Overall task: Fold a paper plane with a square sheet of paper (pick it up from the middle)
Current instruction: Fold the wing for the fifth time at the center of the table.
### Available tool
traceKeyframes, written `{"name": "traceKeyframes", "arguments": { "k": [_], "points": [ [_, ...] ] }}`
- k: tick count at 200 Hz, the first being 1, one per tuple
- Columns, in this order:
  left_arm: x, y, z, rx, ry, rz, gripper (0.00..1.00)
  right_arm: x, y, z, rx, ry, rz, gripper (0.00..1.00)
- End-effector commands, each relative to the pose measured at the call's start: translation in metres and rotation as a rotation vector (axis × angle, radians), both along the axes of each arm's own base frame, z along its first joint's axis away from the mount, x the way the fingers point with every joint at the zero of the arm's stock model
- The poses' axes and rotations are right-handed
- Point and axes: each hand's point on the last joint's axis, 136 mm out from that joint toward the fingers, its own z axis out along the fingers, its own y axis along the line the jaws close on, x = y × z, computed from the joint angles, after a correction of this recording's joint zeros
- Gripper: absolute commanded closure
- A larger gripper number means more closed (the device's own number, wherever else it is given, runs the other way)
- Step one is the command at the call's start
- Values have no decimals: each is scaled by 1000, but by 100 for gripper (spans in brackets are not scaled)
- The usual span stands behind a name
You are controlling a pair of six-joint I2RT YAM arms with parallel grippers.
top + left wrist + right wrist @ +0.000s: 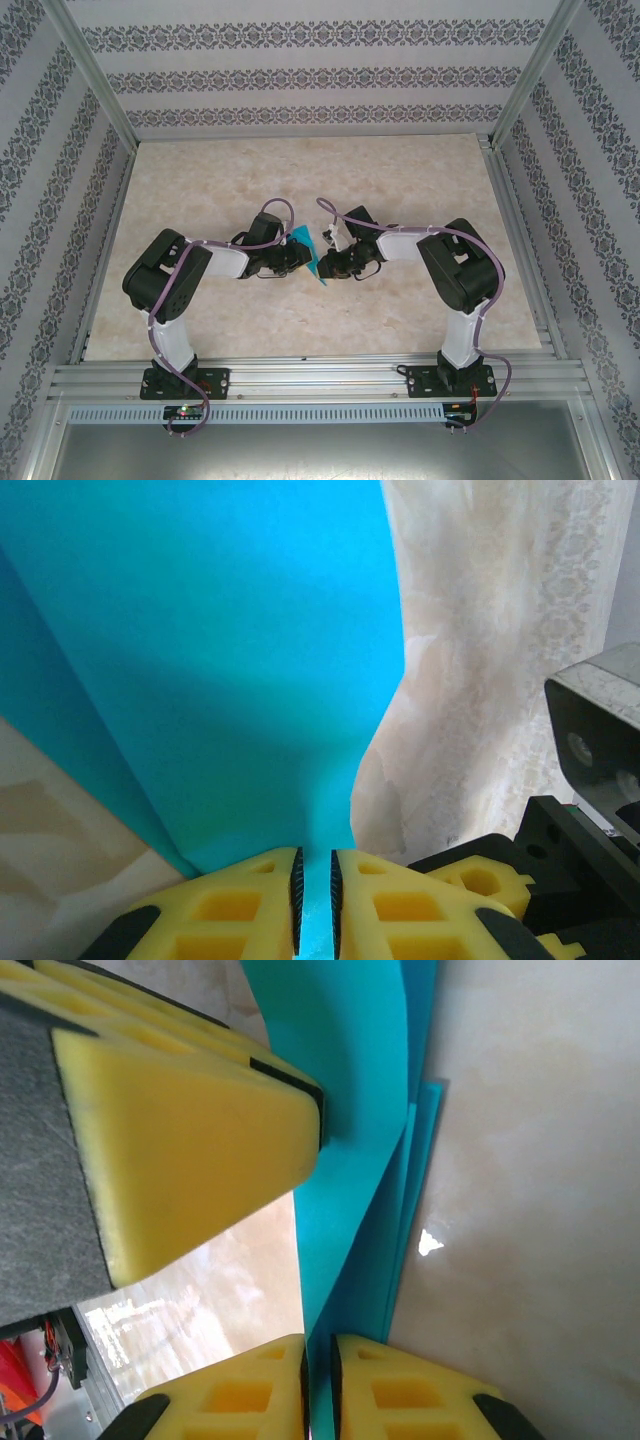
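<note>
Found at the centre of the tabletop (300, 180): square sheet of paper (304, 240), bowed and raised between the arms. Pinched from 9 o'clock by the left claw (315, 880) and from 3 o'clock by the right claw (320, 1370), both narrowed hard onto the teal. Shows stacked layers and straight doubled edges in the right wrist view, so probably a few early folds made. Looks far from a pointed dart; likely leaves nose, wings and final creasing to do.

One square sheet of paper (302, 238) is counted on one table (200, 180). Two grippers are counted at the sheet: the left gripper (315, 885) and the right gripper (318, 1370).
</note>
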Motion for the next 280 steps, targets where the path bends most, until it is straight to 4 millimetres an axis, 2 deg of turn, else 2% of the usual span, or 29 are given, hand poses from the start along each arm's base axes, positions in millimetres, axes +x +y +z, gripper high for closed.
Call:
{"name": "traceKeyframes", "arguments": {
  "k": [1, 25, 50, 79, 119, 142, 209, 280],
  "points": [
    [-9, 12, -28, 102, 67, 27, 81, -3, -9, 12, -23, -1, -33, 84],
    [-8, 13, -29, 112, 72, 32, 81, 3, -13, 32, -35, -71, -73, 80],
    [-8, 14, -31, 118, 77, 37, 81, 1, -21, 42, -75, -97, -106, 79],
    [-7, 14, -30, 119, 78, 43, 82, 0, -9, 47, -108, -121, -101, 86],
    [-8, 17, -33, 134, 90, 49, 86, 5, 9, 38, -122, -108, -109, 100],
    [-9, 17, -34, 136, 96, 49, 87, 6, 17, 31, -127, -89, -106, 100],
    [-9, 18, -36, 145, 102, 49, 88, 13, 20, 16, -172, -52, -133, 100],
    [-11, 20, -38, 156, 111, 55, 88, 6, 12, -3, -224, -9, -128, 100]
  ]
}}
